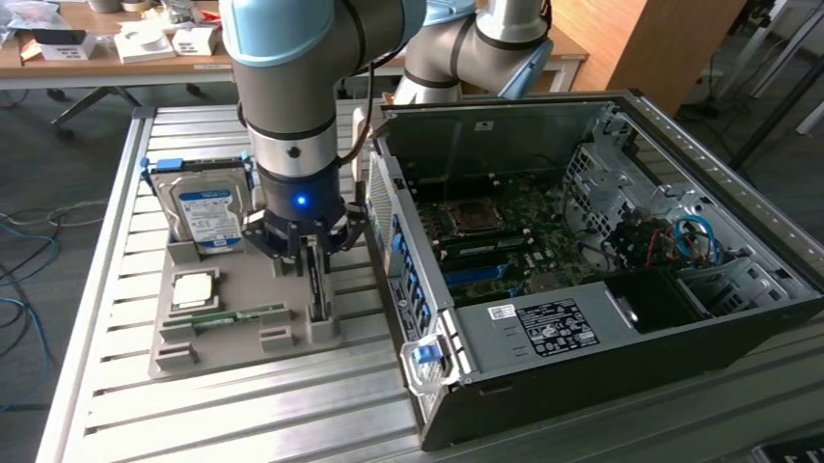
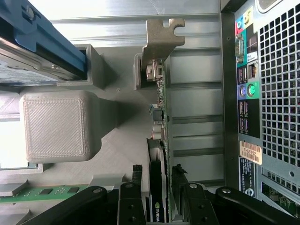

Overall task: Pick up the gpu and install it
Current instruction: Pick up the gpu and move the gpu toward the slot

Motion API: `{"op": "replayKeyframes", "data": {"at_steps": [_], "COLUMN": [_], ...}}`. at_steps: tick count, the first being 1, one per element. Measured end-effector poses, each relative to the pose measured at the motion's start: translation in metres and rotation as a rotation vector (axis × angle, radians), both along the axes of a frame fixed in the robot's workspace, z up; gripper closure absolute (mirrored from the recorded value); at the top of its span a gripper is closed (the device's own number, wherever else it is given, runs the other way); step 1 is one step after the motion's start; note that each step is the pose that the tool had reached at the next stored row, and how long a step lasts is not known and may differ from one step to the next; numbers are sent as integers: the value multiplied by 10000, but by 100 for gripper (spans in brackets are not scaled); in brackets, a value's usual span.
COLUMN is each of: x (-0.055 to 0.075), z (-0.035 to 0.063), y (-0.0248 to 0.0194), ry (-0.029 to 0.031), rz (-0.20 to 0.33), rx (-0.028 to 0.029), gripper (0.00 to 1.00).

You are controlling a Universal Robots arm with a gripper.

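Two fingers (image 2: 136, 177) of the gripper (image 2: 157, 169) straddle the gpu (image 2: 157, 154), one on each side of the card. They are open, not clamped: the wrist view shows a thin gap between each pad and the card. Nothing is held.

The gpu stands on edge in a slot of the grey holder (image 1: 219, 355), not lifted. Its metal bracket (image 2: 161, 35) is at the end away from the fingers, seated against a grey post of the holder.

In the exterior view the arm (image 1: 296, 106) comes straight down over the holder, wrist vertical, blue light lit.

On the exterior view's left of the card, same holder:
- hard drive (image 1: 208, 214), upright in its blue rails, far left corner
- processor chip (image 1: 193, 288), flat, nearer than the drive
- memory stick (image 1: 242, 315), on edge, near, pointing toward the card

The holder sits on a slatted metal table (image 1: 258, 410). Just beside it on the exterior view's right is the open computer case (image 1: 580, 323), motherboard (image 1: 503, 241) exposed. The case's rear panel, with ports and vent grille, faces the card, close but apart.

Far behind is a wooden desk (image 1: 91, 63) with small boxes on it.
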State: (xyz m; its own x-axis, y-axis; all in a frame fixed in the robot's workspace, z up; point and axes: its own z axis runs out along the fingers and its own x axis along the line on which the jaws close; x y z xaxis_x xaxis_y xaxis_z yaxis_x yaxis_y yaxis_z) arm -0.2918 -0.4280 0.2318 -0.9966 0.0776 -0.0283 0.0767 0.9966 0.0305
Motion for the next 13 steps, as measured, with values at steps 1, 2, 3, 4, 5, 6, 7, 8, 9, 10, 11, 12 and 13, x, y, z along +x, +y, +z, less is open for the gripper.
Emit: {"op": "replayKeyframes", "data": {"at_steps": [1, 2, 3, 4, 5, 6, 7, 8, 9, 10, 11, 12, 13], "x": [0, 0, 0, 0, 0, 0, 0, -1, 0, 0, 0, 0, 0], "z": [0, 0, 0, 0, 0, 0, 0, 1, 0, 0, 0, 0, 0], "y": [0, 0, 0, 0, 0, 0, 0, 0, 0, 0, 0, 0, 0], "ry": [0, 1, 1, 0, 1, 1, 1, 4, 2, 1, 1, 1, 1], "rz": [0, 0, -1, 0, 0, 0, 0, 0, 0, 0, 0, 0, 0], "rx": [0, 0, 0, 0, 0, 0, 0, 0, 0, 0, 0, 0, 0], "gripper": [61, 61, 61, 61, 61, 61, 63, 69, 74, 74, 74, 74, 74]}}
